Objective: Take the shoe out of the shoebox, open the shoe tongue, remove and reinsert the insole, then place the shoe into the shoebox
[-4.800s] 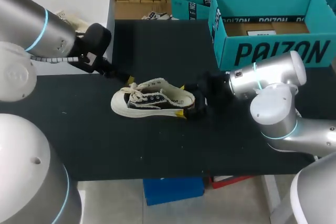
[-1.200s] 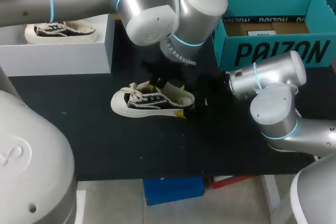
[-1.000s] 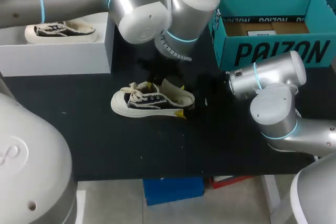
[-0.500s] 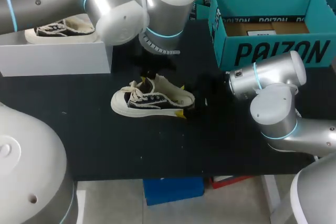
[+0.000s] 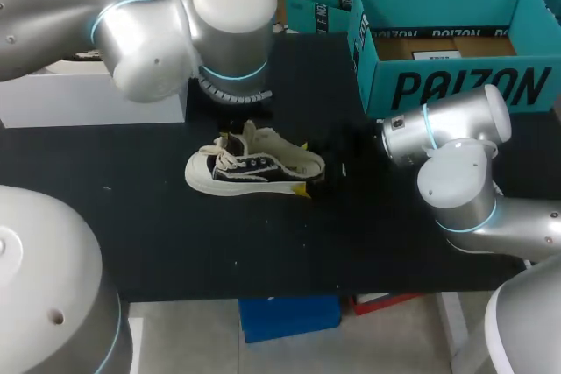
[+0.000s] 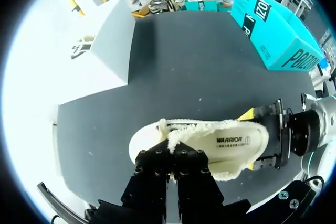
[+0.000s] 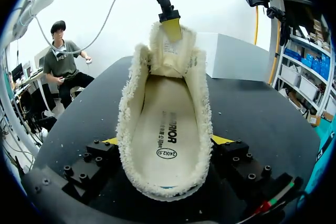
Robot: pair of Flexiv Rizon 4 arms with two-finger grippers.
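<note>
Your left hand (image 6: 171,153) has its fingers pinched together on the tongue (image 7: 167,51) and holds it up and away from the shoe's opening. Your right hand (image 7: 165,141) is clamped on the heel, one yellow tip on each side, steadying the shoe (image 5: 254,166).

The shoe rests on its sole near the middle of the desk (image 5: 263,243), toe toward your left and well apart from the shoebox (image 5: 451,85). So the first step looks done: the shoe is out of the box.

You appear to be in the middle of the second step, since the tongue stands raised but the laces sit loose over the front. The insole (image 7: 163,129) lies flat inside the shoe, with its printed face showing in the right wrist view. By my reading, that leaves three things:
- lifting the insole out
- seating it again
- carrying the shoe back to the box

The pictures cannot rule out that the insole step is already behind you.

By count you have:
- two hands, both gripping
- one shoe on the desk
- one tongue
- one insole
- one open teal shoebox at the desk's far right
- one white box (image 5: 96,98) at the far left
</note>
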